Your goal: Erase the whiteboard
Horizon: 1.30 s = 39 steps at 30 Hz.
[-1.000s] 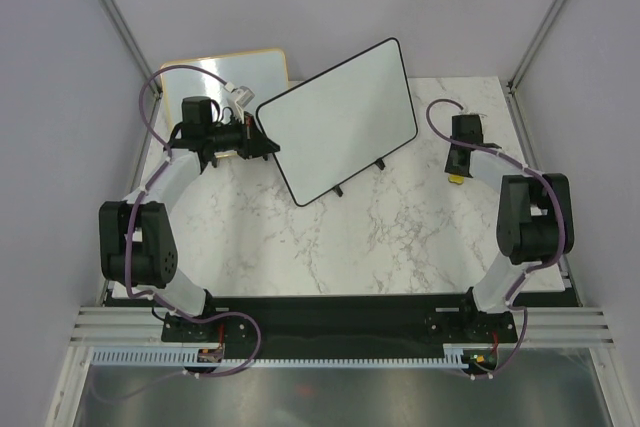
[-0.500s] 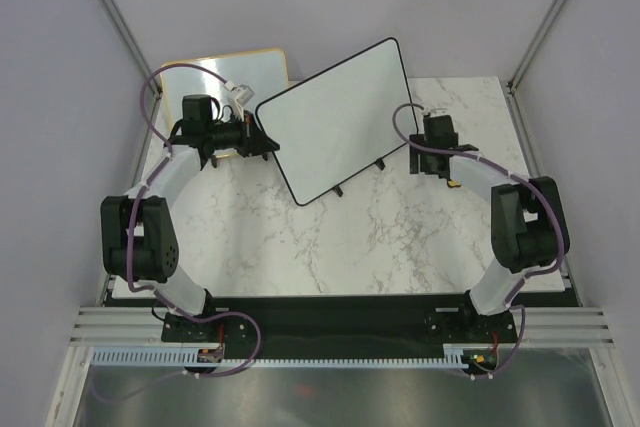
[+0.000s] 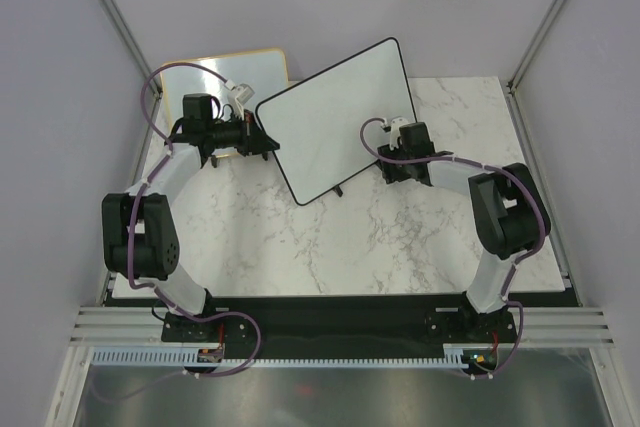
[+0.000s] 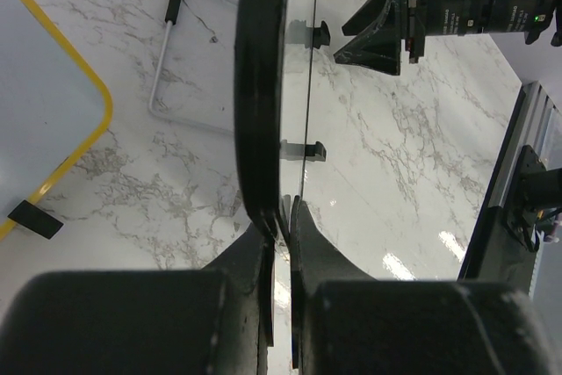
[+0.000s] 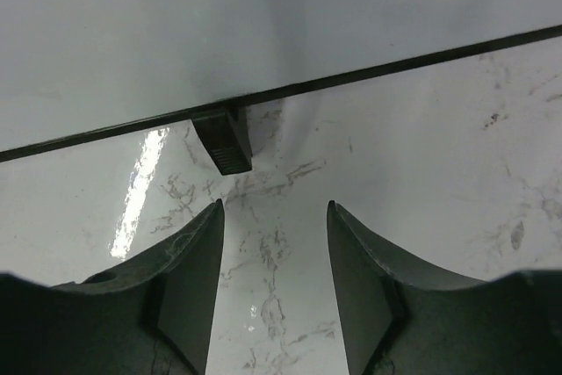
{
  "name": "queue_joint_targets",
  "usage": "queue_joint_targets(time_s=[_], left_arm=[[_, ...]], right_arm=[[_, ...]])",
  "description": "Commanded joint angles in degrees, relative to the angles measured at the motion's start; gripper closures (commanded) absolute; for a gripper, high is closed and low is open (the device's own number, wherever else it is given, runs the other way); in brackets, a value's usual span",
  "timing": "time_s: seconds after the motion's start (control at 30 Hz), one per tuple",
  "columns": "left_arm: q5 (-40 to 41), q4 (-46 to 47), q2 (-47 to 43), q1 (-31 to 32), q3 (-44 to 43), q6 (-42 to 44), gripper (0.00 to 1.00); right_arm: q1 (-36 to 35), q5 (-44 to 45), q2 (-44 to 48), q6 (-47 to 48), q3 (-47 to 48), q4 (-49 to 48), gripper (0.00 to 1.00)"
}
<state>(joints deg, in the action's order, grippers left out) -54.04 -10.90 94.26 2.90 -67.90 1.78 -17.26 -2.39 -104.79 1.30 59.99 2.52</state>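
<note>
The whiteboard [image 3: 340, 117], white with a thin black frame, stands tilted on small black feet at the back middle of the table; its face shows no marks. My left gripper [image 3: 272, 144] is shut on the board's left edge, and the left wrist view shows its fingers [image 4: 309, 243] clamped on the black frame [image 4: 262, 85]. My right gripper [image 3: 390, 165] is open and empty, low beside the board's lower right edge. In the right wrist view the gripper [image 5: 274, 217] points at a black foot [image 5: 222, 140] under the board [image 5: 263, 15].
A smaller yellow-framed whiteboard [image 3: 225, 72] lies behind the left arm and also shows in the left wrist view [image 4: 44, 111]. A thin metal rod with a black handle [image 4: 162, 59] lies behind the large board. The marble table [image 3: 400, 237] spreads in front of it.
My right arm has swung left from the table's right side to the board's lower right edge. My left gripper keeps its hold on the board's left edge.
</note>
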Motion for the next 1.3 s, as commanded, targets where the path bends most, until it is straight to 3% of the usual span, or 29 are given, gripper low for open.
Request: queue_joint_targets(time_s=[0.0, 0.5, 1.0, 1.1, 1.27], left_arm=[[3.59, -2.81, 2.24, -0.08, -0.83, 7.71, 0.97], [2.71, -3.25, 3.04, -0.08, -1.18, 7.62, 0.94], [1.83, -3.52, 3.39, -0.08, -0.57, 7.8, 0.82], [2.1, -3.43, 3.48, -0.08, -0.13, 8.15, 0.74], [2.62, -3.25, 3.74, -0.08, -0.04, 8.5, 0.7]], right_arm=[[-0.58, -4.81, -0.67, 4.32, 3.29, -3.23, 0.43], [-0.76, -9.21, -5.86, 7.05, 9.79, 2.48, 0.64], [-1.38, -8.51, -6.74, 10.21, 10.59, 5.47, 1.0], [-1.46, -7.72, -6.74, 11.26, 10.24, 6.0, 1.0], [-1.73, -6.75, -6.83, 11.8, 9.97, 6.26, 1.0]])
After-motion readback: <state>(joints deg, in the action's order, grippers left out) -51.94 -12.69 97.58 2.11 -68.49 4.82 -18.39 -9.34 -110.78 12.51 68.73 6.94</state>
